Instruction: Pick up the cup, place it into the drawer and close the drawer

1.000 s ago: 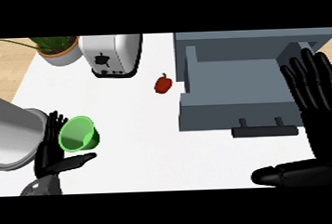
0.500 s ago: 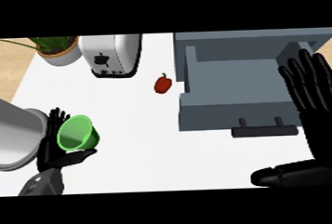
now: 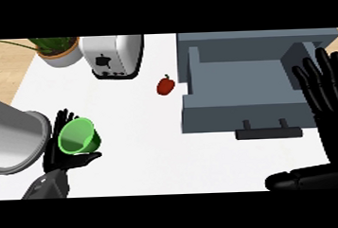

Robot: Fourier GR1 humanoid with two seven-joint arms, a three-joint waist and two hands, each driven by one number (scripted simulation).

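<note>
EDITOR: Which step is the robot on?

REPORTER: The pick-up. Well to the left of the open grey box-shaped drawer [image 3: 228, 115], the robot's black left hand [image 3: 61, 160] has fingers and thumb still open beside the bright green plastic cup [image 3: 77, 136]. The cup's mouth is tilted toward the viewer, low over the white table [image 3: 145, 157]. The cup has not cleared the table yet.

EDITOR: And the other hand?

REPORTER: The right hand [image 3: 323, 89] rests open, fingers straight, over the drawer's right wall.

EDITOR: What next?

REPORTER: Probably a grip on the cup and a carry rightward to the drawer, on the near side of the small red pepper [image 3: 166, 85] just left of it. Then a release inside and a push on the dark front handle [image 3: 269, 132].
</note>
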